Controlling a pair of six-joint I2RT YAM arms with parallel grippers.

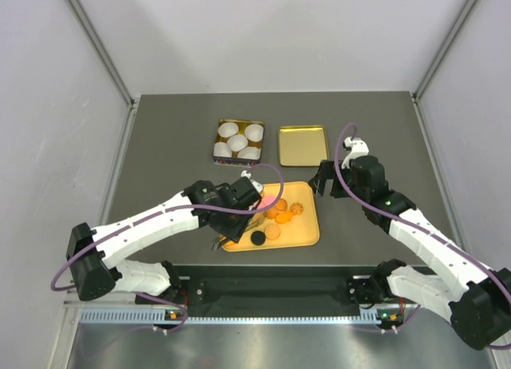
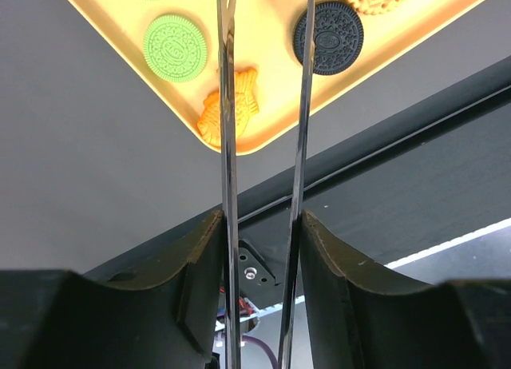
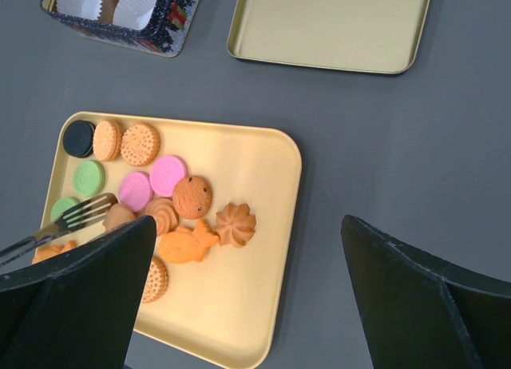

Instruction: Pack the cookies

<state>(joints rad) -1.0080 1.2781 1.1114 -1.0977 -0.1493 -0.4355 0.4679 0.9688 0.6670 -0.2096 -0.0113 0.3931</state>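
Note:
The cookies [image 3: 168,175] lie on a yellow tray [image 3: 239,305]: pink, green, black, tan and orange discs, plus an orange fish shape [image 3: 188,245] and a flower shape [image 3: 235,224]. My left gripper [image 2: 262,225] is shut on a pair of metal tongs [image 2: 229,105]. The two blades run out over the tray's near corner, past a green cookie [image 2: 176,47] and a black one [image 2: 328,37]. The tongs' forked tip [image 3: 88,212] lies beside a tan cookie on the tray's left side. My right gripper [image 3: 247,225] hangs open above the tray's right edge, holding nothing.
A dark tin [image 1: 239,140] lined with white paper cups stands behind the tray [image 1: 307,233]. Its gold lid [image 1: 303,145] lies upturned to the tin's right. The left arm [image 1: 160,221] reaches across the tray's back left corner. Grey walls close in the table.

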